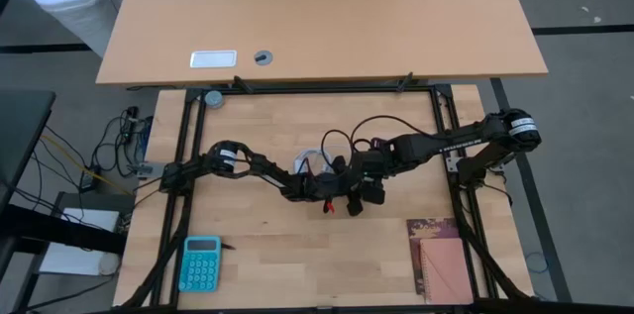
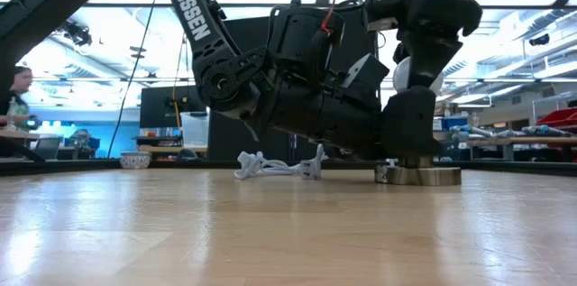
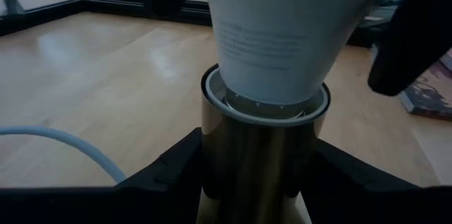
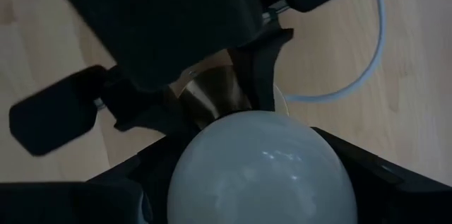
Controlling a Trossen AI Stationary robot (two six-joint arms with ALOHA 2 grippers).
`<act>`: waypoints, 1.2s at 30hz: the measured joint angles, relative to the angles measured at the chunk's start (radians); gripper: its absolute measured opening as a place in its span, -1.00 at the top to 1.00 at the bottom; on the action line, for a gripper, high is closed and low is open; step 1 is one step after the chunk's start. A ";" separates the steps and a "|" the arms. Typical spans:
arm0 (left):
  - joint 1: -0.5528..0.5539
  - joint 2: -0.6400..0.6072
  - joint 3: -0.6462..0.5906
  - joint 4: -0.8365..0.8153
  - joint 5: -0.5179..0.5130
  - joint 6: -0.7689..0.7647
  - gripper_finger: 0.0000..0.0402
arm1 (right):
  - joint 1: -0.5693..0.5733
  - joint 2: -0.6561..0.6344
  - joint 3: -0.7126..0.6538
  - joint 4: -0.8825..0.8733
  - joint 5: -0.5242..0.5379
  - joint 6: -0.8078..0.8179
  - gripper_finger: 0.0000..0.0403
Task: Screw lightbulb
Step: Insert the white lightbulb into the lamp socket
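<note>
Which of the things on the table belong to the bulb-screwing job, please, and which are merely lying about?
In use: lightbulb; brass socket; white cable; left end effector; right end effector.

Lying about: teal calculator; book.

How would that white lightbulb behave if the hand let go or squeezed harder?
The lightbulb looks smooth and glossy, so probably slippery. Its thin-looking rounded globe likely cracks under a hard squeeze. Released, it would probably stay upright, since its narrow end sits in the brassy socket that the left hand grips; loose on the table, it would likely roll.
</note>
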 joint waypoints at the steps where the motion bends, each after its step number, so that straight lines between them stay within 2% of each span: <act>1: -0.001 0.000 0.000 0.000 -0.012 0.000 0.01 | -0.002 0.000 0.000 0.001 0.001 0.010 -0.34; 16: -0.030 0.003 0.013 0.003 -0.181 -0.045 0.01 | -0.036 0.000 -0.001 0.042 0.013 0.242 -0.34; 22: -0.039 0.004 0.020 0.022 -0.230 -0.024 0.01 | -0.041 0.000 -0.001 0.062 -0.022 0.319 -0.34; 30: -0.036 0.003 0.020 0.027 -0.258 -0.037 0.01 | -0.038 0.000 -0.002 0.057 -0.061 0.281 -0.35; 36: -0.038 0.002 0.020 0.015 -0.248 -0.033 0.01 | -0.038 0.000 -0.002 0.045 -0.060 0.180 -0.50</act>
